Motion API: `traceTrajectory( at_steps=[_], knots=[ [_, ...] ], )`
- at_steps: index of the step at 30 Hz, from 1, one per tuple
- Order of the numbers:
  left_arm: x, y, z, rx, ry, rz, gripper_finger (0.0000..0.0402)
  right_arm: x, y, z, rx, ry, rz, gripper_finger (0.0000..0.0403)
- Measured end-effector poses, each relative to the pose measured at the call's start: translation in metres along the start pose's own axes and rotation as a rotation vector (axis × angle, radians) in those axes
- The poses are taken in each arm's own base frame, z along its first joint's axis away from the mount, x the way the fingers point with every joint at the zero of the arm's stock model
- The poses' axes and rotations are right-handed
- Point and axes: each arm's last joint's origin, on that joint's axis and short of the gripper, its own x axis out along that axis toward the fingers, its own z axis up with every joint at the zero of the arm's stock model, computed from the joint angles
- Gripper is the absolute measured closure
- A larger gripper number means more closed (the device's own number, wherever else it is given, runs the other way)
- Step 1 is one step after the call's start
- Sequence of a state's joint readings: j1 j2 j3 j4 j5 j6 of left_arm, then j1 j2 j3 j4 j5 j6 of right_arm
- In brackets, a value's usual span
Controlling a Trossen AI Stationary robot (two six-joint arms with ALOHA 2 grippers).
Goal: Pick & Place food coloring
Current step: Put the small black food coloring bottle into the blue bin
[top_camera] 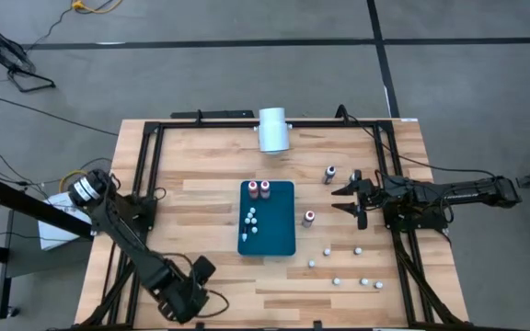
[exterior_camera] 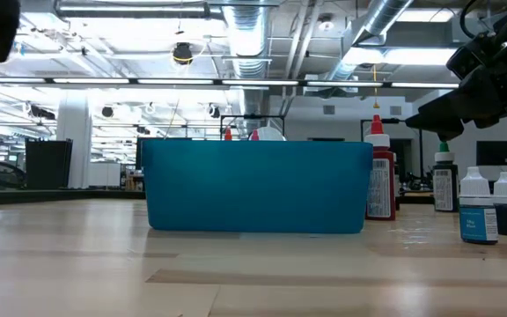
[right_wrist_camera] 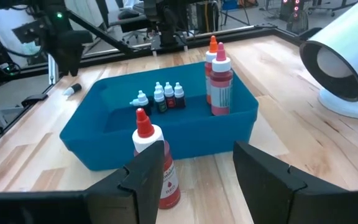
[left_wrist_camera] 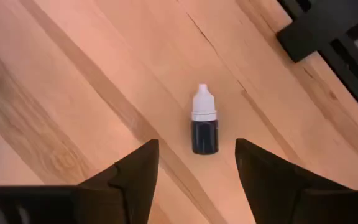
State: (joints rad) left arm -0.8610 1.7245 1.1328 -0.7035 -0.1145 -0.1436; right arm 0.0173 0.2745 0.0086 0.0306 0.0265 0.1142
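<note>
The right gripper stands open. A red-capped bottle stands just ahead of one finger. Beyond it, the blue bin holds more bottles.

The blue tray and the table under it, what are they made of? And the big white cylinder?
The blue rectangular tray looks like moulded plastic: even colour, soft sheen, rounded rim. The pale tabletop looks like wood, butcher-block style: visible grain and joined strips, with a smooth finish. The large white cylinder tilted above a round white base seems matte plastic or paper; its look leaves that open.
</note>
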Motion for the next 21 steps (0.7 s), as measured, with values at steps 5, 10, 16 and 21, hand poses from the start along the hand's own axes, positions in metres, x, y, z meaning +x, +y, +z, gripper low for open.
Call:
traceTrajectory(
  at_steps=[5,10,16,21],
  knots=[
    [0.014,-0.001,0.005,0.008,0.072,0.025,0.0202,0.0,0.0,0.0,0.0,0.0,0.0,0.0219],
    [0.022,0.001,0.011,0.007,0.082,0.028,0.0209,0.0,0.0,0.0,0.0,-0.001,0.0,0.0219],
    [0.032,-0.001,0.014,0.007,0.11,0.001,0.0209,0.0,0.0,0.0,0.0,0.0,0.0,0.0219],
    [0.037,-0.002,0.014,0.009,0.119,-0.014,0.021,0.0,0.0,0.0,0.0,0.0,0.0,0.0219]
  ],
)
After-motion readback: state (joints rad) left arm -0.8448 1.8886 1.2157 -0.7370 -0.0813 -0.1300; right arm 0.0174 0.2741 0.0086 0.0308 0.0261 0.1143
